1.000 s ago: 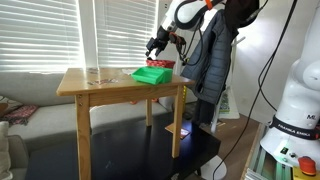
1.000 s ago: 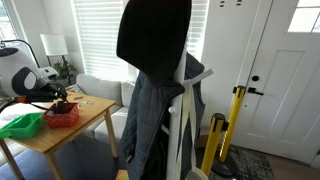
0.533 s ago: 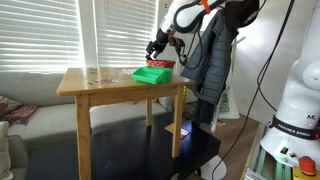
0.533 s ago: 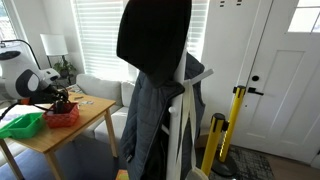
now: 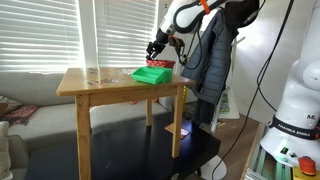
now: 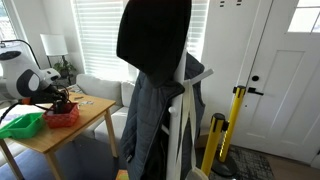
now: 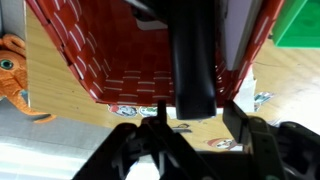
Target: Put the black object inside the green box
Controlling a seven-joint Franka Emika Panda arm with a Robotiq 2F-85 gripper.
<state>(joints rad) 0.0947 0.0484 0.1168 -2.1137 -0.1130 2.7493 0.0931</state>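
The black object (image 7: 195, 60) is a long dark piece standing in the red woven basket (image 7: 90, 50), seen in the wrist view. My gripper (image 7: 198, 112) straddles its near end. The fingers are partly drawn in, and a gap shows between the right finger and the object. The green box (image 7: 300, 20) is at the top right corner there. In both exterior views the gripper (image 5: 157, 47) (image 6: 62, 100) hangs over the red basket (image 5: 160, 65) (image 6: 62, 117), with the green box (image 5: 150, 74) (image 6: 20, 125) beside it on the wooden table (image 5: 100, 85).
A coat stand with a dark jacket (image 6: 155, 60) stands close to the table's end. An orange plush toy (image 7: 10, 75) lies beyond the table edge. Stickers dot the tabletop. A white machine (image 5: 295, 100) and a yellow post (image 6: 237, 120) stand farther off.
The fingers have drawn closer together around the black object. The arm has hardly moved, and the basket and green box lie where they were.
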